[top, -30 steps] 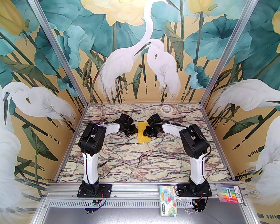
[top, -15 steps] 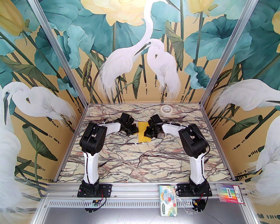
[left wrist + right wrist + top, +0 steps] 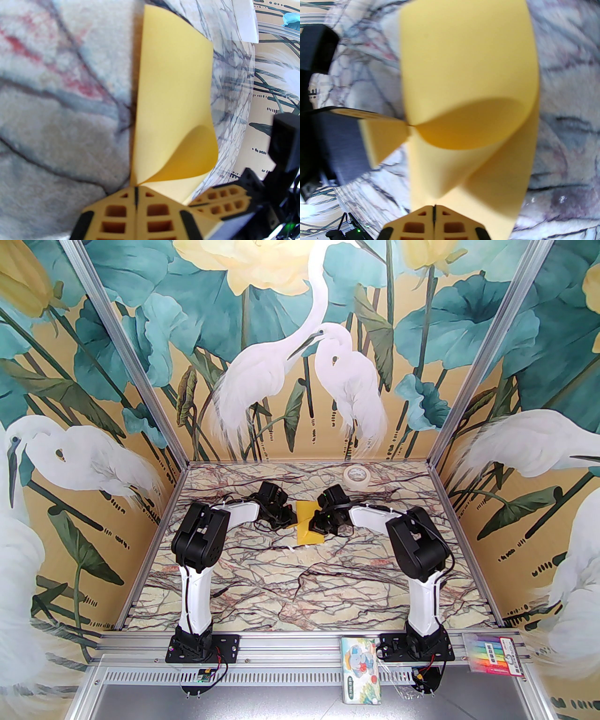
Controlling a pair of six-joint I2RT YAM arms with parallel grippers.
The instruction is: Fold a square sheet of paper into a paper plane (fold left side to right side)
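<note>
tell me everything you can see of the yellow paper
The paper is thin, plain bright yellow and matte. It is bent over on itself in a soft, uncreased loop, its lower layer lying on the marble table. The left pincer and right pincer each pinch an edge, shut.

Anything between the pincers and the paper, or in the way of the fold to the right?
Nothing visible. Left pincer and right pincer are both shut on the paper; tape roll sits far back, apart.
</note>
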